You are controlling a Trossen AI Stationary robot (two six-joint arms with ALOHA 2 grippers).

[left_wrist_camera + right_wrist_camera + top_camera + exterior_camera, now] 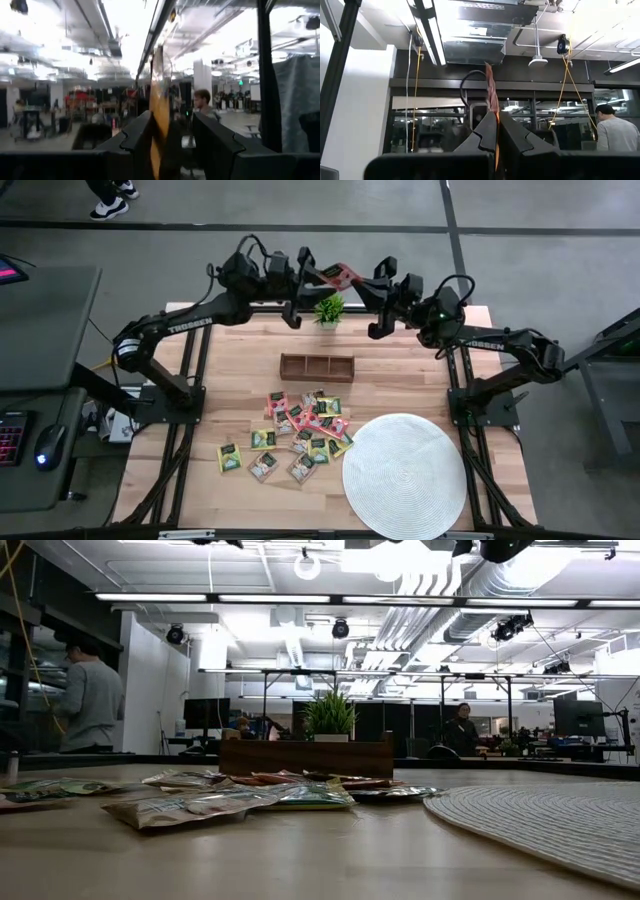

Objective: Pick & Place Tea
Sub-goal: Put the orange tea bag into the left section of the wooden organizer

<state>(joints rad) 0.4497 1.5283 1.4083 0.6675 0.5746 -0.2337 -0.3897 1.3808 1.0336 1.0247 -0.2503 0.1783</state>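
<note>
Overhead, the right gripper's fingers (352, 277) apparently pinch one thin, flat pink packet (343, 276).

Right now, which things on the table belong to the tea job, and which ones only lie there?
Belong to the job:
- tea packets, scattered on the table
- pink-red packet, pinched by right gripper between left gripper's open fingers, high above the far edge

Only lying about:
- potted plant
- wooden box with compartments
- round white mat

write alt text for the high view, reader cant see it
Both arms are raised at the table's far edge, the right gripper pinching a pink-red tea packet near the left gripper. Loose packets lie beside a round white mat.
</note>
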